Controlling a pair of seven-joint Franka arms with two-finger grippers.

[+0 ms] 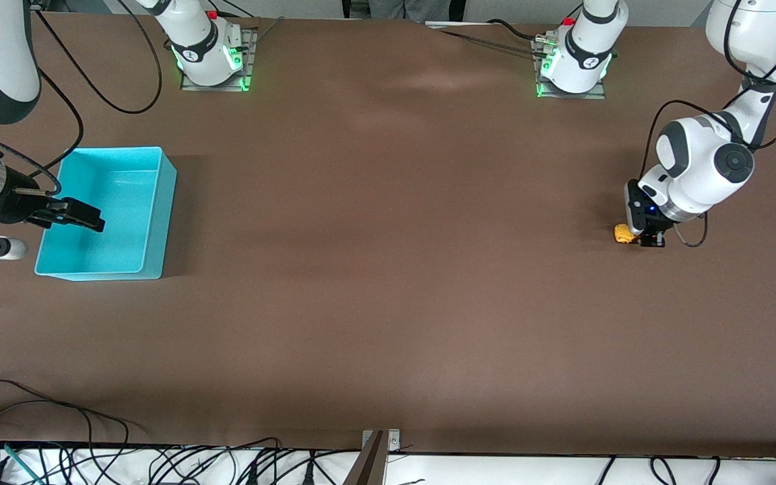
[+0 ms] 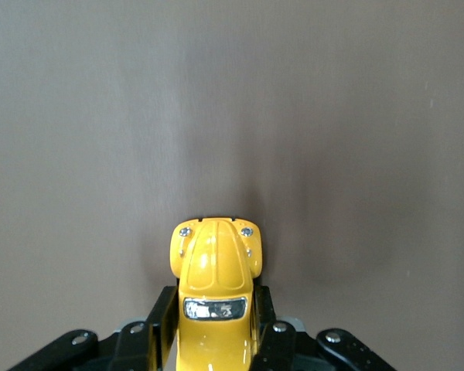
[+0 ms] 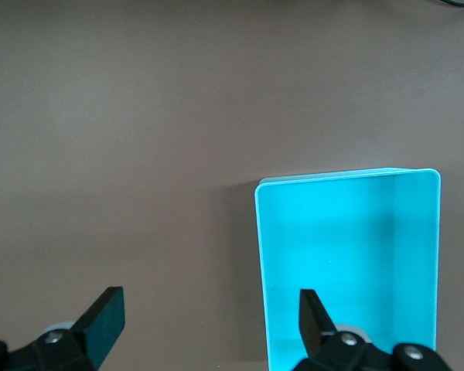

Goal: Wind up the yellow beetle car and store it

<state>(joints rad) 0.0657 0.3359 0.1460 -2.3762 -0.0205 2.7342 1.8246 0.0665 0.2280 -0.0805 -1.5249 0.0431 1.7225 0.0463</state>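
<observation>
Table first, from the front view: the left gripper [image 1: 651, 237] is down at the left arm's end of the brown table [image 1: 388, 283], clamped on the yellow beetle car [image 1: 624, 234], which sits at table level. The turquoise bin [image 1: 159, 202] stands well apart at the right arm's end, empty. Left wrist view: black fingers [image 2: 161, 321] squeeze the car's flanks, bonnet poking forward. Right wrist view: the right gripper [image 3: 209, 321] waits over the bin's edge, jaws spread wide, holding nothing. Storing is clearly not yet done; I cannot tell about winding.
</observation>
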